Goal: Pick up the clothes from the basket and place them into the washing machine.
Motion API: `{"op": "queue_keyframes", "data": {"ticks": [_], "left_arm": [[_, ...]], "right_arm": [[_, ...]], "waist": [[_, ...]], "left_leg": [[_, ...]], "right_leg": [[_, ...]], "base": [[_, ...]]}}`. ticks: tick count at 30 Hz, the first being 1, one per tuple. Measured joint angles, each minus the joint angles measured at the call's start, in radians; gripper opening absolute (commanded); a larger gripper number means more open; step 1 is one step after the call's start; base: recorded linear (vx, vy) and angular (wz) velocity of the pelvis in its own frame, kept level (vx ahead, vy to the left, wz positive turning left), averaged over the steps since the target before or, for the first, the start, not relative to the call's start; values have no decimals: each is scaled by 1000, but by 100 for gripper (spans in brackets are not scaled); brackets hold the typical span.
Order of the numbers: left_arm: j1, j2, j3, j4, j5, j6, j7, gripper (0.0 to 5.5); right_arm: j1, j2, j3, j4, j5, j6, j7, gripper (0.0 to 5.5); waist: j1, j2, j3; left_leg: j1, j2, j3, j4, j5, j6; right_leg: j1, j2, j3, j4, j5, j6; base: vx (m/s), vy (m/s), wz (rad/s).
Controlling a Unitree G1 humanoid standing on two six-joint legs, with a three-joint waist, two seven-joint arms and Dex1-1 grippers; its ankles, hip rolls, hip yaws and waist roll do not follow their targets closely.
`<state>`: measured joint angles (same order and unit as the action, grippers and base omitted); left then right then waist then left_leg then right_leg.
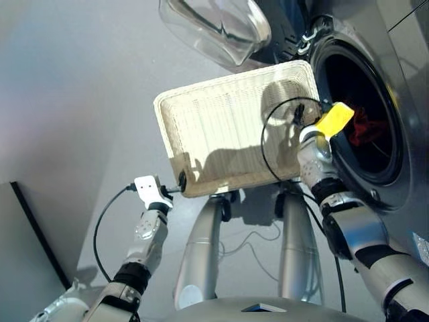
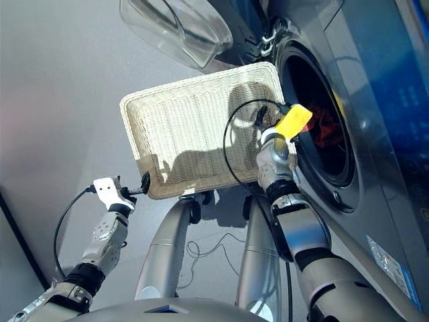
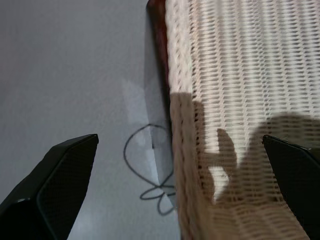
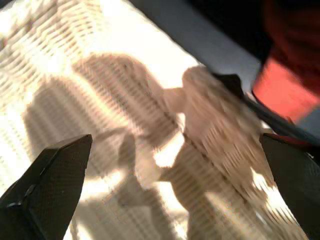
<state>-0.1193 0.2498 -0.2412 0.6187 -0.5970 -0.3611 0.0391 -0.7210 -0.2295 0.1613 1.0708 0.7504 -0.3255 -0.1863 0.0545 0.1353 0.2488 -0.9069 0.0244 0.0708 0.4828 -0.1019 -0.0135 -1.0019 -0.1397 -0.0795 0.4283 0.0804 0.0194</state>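
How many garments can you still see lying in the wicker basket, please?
0. The wicker basket shows only bare weave and shadows. A red garment lies inside the washing machine drum; others may be hidden in the dark there.

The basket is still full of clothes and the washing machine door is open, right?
Not quite. The basket is empty: the left eye view shows only its bare woven base. The clothes are already inside the washing machine, where a red piece shows in the drum. The door is open, as you said.
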Motion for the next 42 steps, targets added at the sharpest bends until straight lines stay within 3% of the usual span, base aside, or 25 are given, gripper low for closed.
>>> {"op": "queue_keyframes", "data": {"ticks": [6, 14, 16, 20, 24, 26, 31, 34, 42], "left_arm": [[5, -34, 7, 88, 0, 6, -2, 550], [-1, -57, 12, 276, 91, 25, -3, 550], [-11, -59, 12, 343, 128, 37, -16, 550], [2, -55, 13, 449, 247, 62, -18, 550], [30, -46, 22, 512, 358, 70, 13, 550], [47, -46, 43, 540, 395, 84, 13, 550], [111, -44, 71, 566, 443, 89, 9, 550], [131, -44, 91, 582, 446, 90, 7, 550], [180, -47, 109, 589, 462, 91, -1, 550]], "right_arm": [[147, 28, 37, -4, -81, 19, 17, 550], [366, 20, 214, -21, -454, 80, 22, 550], [400, 20, 230, -19, -540, 90, 30, 550], [466, 31, 217, 39, -625, 106, 43, 550], [539, 54, 172, 97, -628, 124, 48, 550], [582, 54, 148, 115, -628, 126, 54, 550], [690, 67, 51, 186, -598, 131, 77, 550], [717, 73, 8, 209, -548, 143, 91, 550], [753, 75, -29, 213, -504, 146, 112, 550]], "waist": [[1, -44, -19], [-14, -108, -23], [-30, -120, -18], [-29, -146, -37], [-38, -177, -87], [-53, -180, -113], [-56, -172, -221], [-57, -169, -250], [-55, -165, -276]], "left_leg": [[152, 0, -18, -118, 33, -15], [429, 2, -41, -265, 53, -16], [487, 1, -41, -290, 61, -16], [649, 4, -35, -372, 67, -9], [749, 9, -24, -431, 73, -8], [806, 10, -22, -457, 73, -7], [925, 16, -3, -536, 73, -5], [969, 17, 10, -560, 73, -4], [1011, 18, 14, -566, 71, -3]], "right_leg": [[147, 3, -30, -86, 3, -4], [423, 11, -75, -209, 2, 0], [482, 14, -84, -228, 6, 2], [644, 24, -87, -315, 9, 23], [744, 27, -91, -381, 23, 27], [803, 29, -95, -411, 25, 29], [903, 44, -88, -470, 27, 36], [938, 46, -79, -487, 27, 40], [986, 48, -76, -499, 28, 43]], "base": [[8, 1, -5], [40, 24, 18], [47, 54, 39], [90, 43, -89], [81, 25, -90], [176, 50, -30], [107, 34, -111], [59, 21, -112], [7, 1, -2]]}}
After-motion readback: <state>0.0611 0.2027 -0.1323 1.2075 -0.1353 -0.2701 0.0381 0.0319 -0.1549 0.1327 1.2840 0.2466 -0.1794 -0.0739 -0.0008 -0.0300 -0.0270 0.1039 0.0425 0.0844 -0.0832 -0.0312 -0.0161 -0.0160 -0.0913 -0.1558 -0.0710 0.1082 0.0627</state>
